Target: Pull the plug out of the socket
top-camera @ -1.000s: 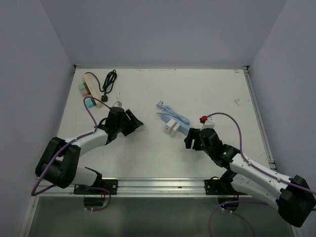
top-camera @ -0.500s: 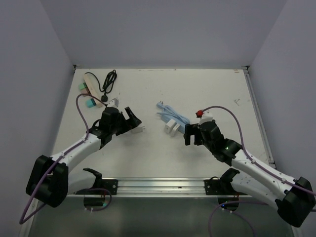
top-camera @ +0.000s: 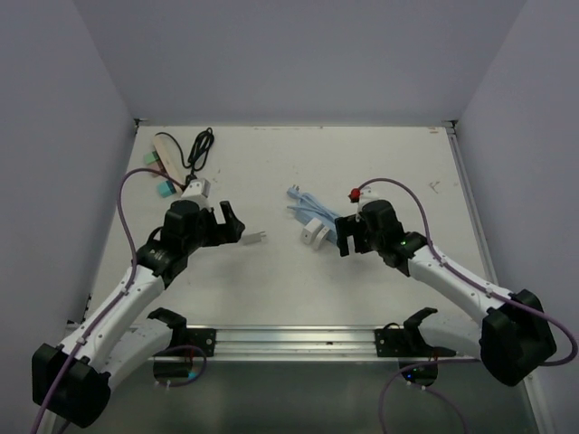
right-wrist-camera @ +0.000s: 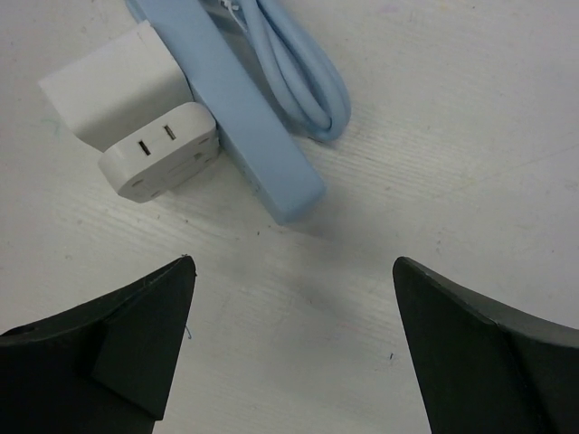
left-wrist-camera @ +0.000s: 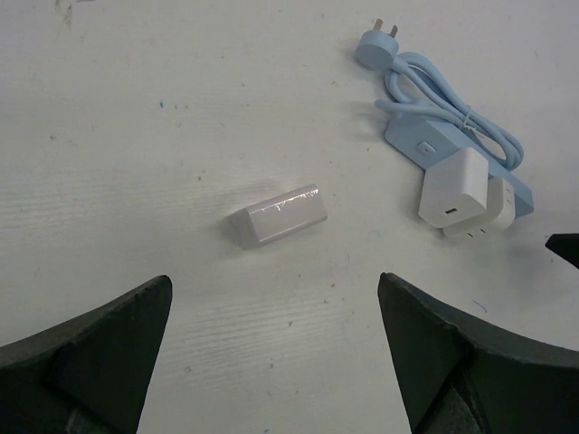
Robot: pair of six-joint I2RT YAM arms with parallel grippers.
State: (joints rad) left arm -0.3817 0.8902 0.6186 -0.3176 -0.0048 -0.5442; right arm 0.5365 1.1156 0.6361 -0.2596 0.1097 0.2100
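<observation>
Both grippers hang open over the white table (top-camera: 380, 172), with the chargers still plugged into the blue power strip.

The left gripper (left-wrist-camera: 276, 353) holds its dark fingers (left-wrist-camera: 90, 353) wide apart and grips nothing; just ahead of the gap a small white block (left-wrist-camera: 279, 215) lies loose on the tabletop. The right gripper (right-wrist-camera: 294, 353), jaws equally spread and empty, hovers just short of the near end of the blue power strip (right-wrist-camera: 244, 108). A square white charger (right-wrist-camera: 118, 90) and a rounded white adapter (right-wrist-camera: 158, 149) with two slots in its face sit side by side, touching, in the strip's sockets. Beyond them lies the strip's coiled blue cable (right-wrist-camera: 303, 72), ending in a blue plug (left-wrist-camera: 374, 47). At the far left corner rests a beige power strip (top-camera: 167, 154) with a black cable (top-camera: 199, 149).
</observation>
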